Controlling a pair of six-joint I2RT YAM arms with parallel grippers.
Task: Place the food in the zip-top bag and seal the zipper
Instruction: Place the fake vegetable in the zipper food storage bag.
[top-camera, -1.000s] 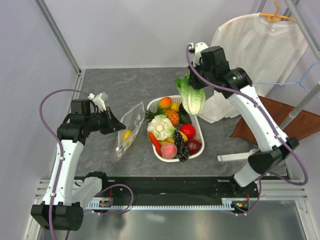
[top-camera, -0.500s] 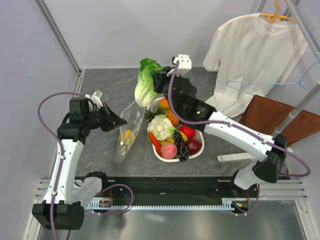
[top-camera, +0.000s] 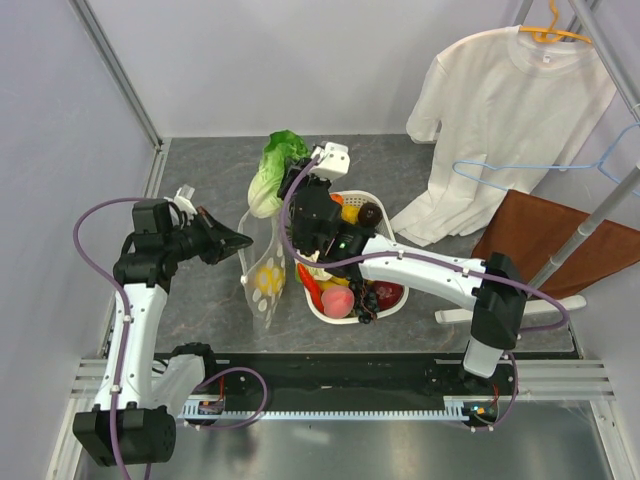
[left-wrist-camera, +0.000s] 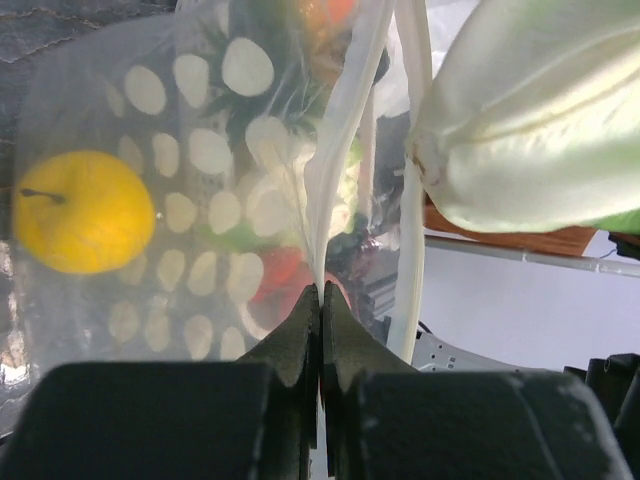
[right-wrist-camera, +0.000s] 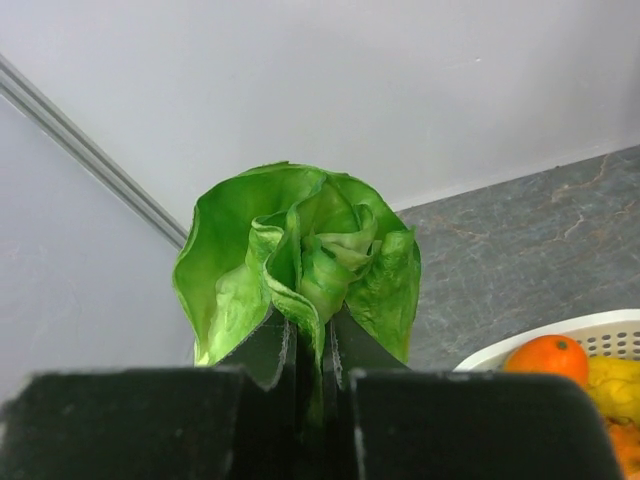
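The right end effector (right-wrist-camera: 310, 345) clamps the lettuce (top-camera: 268, 172) — stalk down, just above the bag (top-camera: 262, 272) mouth — which the left end effector (left-wrist-camera: 320, 305) pinches open.

A green ruffled toy lettuce (right-wrist-camera: 300, 250) is clamped by its leaves between the black fingers of the right gripper (right-wrist-camera: 308, 340). Behind it a grey stone-patterned tabletop (right-wrist-camera: 520, 225) is seen. A white slotted plastic basket (right-wrist-camera: 545, 332) holding a round orange fruit (right-wrist-camera: 545, 358) is cut off at the lower right.

Green lettuce (top-camera: 270, 166), yellow fruit (left-wrist-camera: 85, 212), clear bag (left-wrist-camera: 200, 150) with white dots, white slotted basket (right-wrist-camera: 590, 327), mottled grey table (top-camera: 200, 190)
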